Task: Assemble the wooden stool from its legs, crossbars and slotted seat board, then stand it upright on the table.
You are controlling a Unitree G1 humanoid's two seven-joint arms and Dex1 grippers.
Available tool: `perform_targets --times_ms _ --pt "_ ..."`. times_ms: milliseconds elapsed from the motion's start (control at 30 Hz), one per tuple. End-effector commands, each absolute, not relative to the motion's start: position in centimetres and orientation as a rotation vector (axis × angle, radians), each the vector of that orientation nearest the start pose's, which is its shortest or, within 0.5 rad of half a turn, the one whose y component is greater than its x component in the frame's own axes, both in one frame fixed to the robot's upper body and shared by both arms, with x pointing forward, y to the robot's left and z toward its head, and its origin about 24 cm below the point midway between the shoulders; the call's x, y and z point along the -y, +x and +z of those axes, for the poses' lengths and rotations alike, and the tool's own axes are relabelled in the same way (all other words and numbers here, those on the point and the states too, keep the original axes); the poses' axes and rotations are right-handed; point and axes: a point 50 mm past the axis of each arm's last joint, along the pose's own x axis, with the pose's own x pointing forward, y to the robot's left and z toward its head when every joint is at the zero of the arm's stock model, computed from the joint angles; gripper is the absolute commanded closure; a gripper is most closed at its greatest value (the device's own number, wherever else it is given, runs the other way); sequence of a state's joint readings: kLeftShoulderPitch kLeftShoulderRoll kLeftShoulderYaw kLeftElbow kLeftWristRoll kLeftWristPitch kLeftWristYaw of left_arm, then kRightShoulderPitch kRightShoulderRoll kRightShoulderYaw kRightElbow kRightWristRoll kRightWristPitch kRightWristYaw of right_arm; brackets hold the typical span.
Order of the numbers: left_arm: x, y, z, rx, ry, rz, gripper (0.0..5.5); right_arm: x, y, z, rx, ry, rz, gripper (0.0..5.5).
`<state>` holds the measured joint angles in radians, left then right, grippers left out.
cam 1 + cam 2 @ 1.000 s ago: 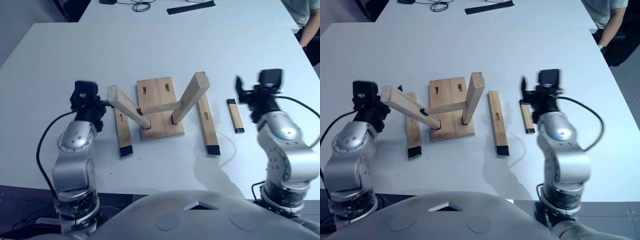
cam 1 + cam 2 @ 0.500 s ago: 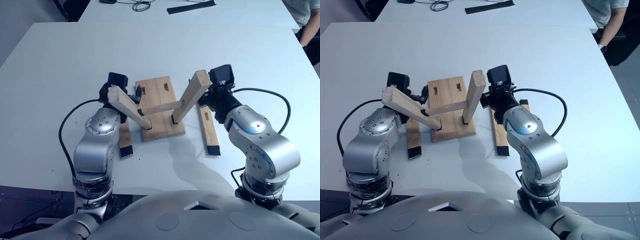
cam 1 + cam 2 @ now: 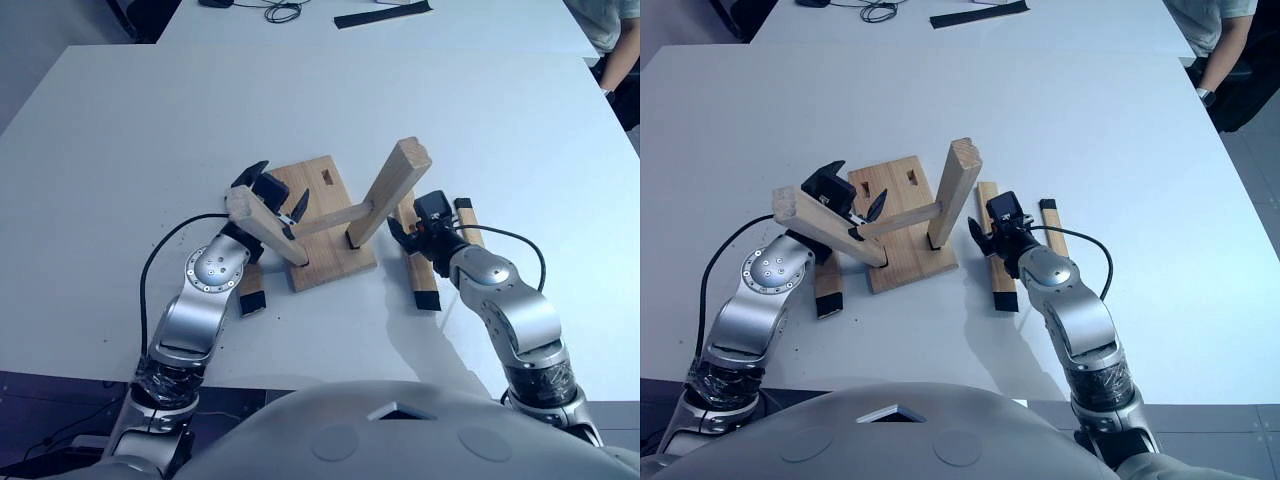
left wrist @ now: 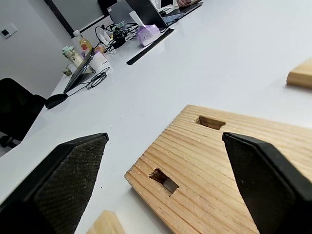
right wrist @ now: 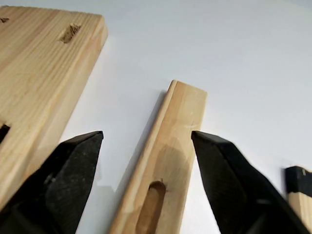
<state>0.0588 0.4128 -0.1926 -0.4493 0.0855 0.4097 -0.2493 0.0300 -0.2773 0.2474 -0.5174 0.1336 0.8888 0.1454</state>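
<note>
The slotted seat board [image 3: 330, 235] lies flat mid-table. Two legs stand tilted in it, the left leg [image 3: 262, 222] and the right leg [image 3: 390, 190], joined by a crossbar [image 3: 328, 216]. My left gripper [image 3: 283, 190] is open just behind the left leg, over the board's far corner; its fingers [image 4: 63, 185] frame the board [image 4: 219, 161]. My right gripper [image 3: 408, 238] is open low over a loose slotted leg [image 5: 165, 170] lying right of the board. Another loose leg [image 3: 248, 288] lies left of the board. A short crossbar [image 3: 468, 222] with black ends lies at the right.
The white table [image 3: 150, 130] has free room on the left and at the back. On a second table behind lie a black strip [image 3: 383, 14] and cables [image 3: 285, 10]. A person [image 3: 610, 30] sits at the far right edge.
My left gripper has come in from the left to behind the left leg. My right gripper swung in from the right, then dropped low over the loose leg. The board has turned slightly.
</note>
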Motion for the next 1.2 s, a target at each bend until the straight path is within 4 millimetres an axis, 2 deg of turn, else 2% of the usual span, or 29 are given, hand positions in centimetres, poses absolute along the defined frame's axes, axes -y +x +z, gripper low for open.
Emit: perform_targets --times_ms 33,133,233,367,400,500,567,733,867,933,967,1100,1167,1200 --pt "-16.2 22.9 7.7 -0.115 0.504 -0.395 1.15 13.6 22.5 7.7 -0.377 -0.164 0.387 2.14" --pt "-17.3 23.7 8.5 -0.075 0.483 -0.328 1.15 14.8 23.3 10.6 -0.234 -0.088 0.371 2.14" --pt "-18.6 25.0 10.8 0.017 0.422 -0.249 1.15 15.1 23.7 14.1 -0.086 0.031 0.384 2.14" --pt "-19.4 26.6 14.1 0.148 0.358 -0.192 1.15 14.0 23.8 20.1 0.161 0.172 0.441 2.14" --pt "-19.6 26.9 14.4 0.158 0.363 -0.181 1.15 13.6 23.7 21.3 0.208 0.195 0.462 2.14" --pt "-20.5 27.7 14.5 0.155 0.39 -0.136 1.16 12.4 23.2 24.5 0.309 0.243 0.542 1.69" --pt "-21.1 28.1 14.3 0.141 0.398 -0.103 1.16 11.6 22.8 25.8 0.339 0.24 0.597 1.35" --pt "-21.3 28.4 13.6 0.109 0.424 -0.075 1.16 9.9 22.6 27.8 0.368 0.203 0.69 1.35" --pt "-21.0 28.5 13.2 0.098 0.434 -0.075 1.16 9.6 22.5 29.9 0.44 0.231 0.73 1.35" --pt "-21.0 28.6 13.2 0.097 0.44 -0.075 1.16 9.4 22.4 29.7 0.427 0.24 0.747 1.35" --pt "-21.1 28.6 13.2 0.095 0.441 -0.07 1.16 9.1 22.5 28.2 0.355 0.224 0.759 1.35" --pt "-21.0 28.6 12.8 0.079 0.435 -0.075 1.16 8.1 22.6 18.9 -0.065 0.129 0.762 1.35" --pt "-20.7 28.6 12.6 0.073 0.434 -0.088 1.16 8.2 22.5 16.1 -0.167 0.118 0.73 1.35" --pt "-20.6 28.6 12.5 0.07 0.434 -0.094 1.16 8.3 22.6 15.4 -0.183 0.11 0.711 1.35"
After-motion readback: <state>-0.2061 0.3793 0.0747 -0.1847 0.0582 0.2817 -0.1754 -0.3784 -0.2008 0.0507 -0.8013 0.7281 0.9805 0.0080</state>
